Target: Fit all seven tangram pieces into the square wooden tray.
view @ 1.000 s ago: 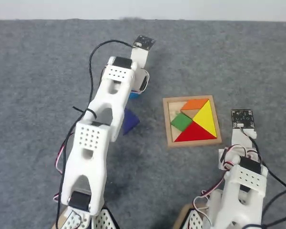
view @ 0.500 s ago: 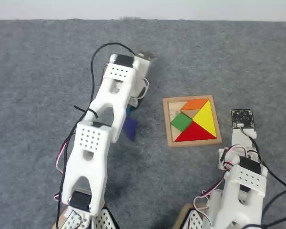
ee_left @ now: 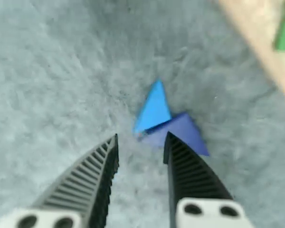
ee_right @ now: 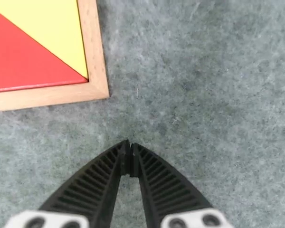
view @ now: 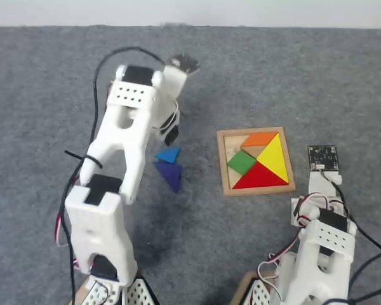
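Tray (view: 221, 162) holds orange, green, yellow, red pieces (view: 260, 175).

The high view looks steeply down on the grey surface (view: 317, 76) from well above, taking in the whole work area. Each wrist view looks along its own fingers (ee_left: 92, 183), close above the surface. With the right wrist view the high view shares the tray (view: 224, 162) corner. With the left it shares the light blue triangle (view: 169, 154) and dark blue triangle (view: 171, 175).

The left arm (view: 117, 178) and right arm (view: 327, 244) are white plastic shells with dotted hole grids, black servos, looping black cables (view: 82, 159) and ribbed black fingers (ee_left: 190, 175).
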Motion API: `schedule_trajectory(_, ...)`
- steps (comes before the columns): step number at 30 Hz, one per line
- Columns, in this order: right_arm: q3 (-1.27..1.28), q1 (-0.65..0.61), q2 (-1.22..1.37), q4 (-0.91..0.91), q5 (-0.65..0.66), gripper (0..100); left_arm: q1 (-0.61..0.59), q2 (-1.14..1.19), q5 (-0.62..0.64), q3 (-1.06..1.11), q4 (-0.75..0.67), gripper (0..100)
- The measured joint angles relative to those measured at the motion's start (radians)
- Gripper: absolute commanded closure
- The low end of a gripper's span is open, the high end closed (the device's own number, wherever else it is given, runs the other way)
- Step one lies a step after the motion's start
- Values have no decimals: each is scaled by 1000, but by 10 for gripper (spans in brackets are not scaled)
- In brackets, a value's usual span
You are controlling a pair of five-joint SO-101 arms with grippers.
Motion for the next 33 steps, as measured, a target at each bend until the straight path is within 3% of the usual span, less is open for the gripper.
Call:
schedule_trajectory(8, 9, 0, 0, 0, 0, 990, 15, 63, -32, 144, -199, 798)
schedule_trajectory(18, 9, 0, 0, 0, 0, 990, 20, -48, -176, 459, -462, 798)
schedule_trajectory(27, 9, 0, 0, 0, 0, 990, 29, -64, -199, 489, -470, 927)
schedule_trajectory(33, 9, 0, 0, 0, 0, 990, 35, -58, -201, 486, -440, 938)
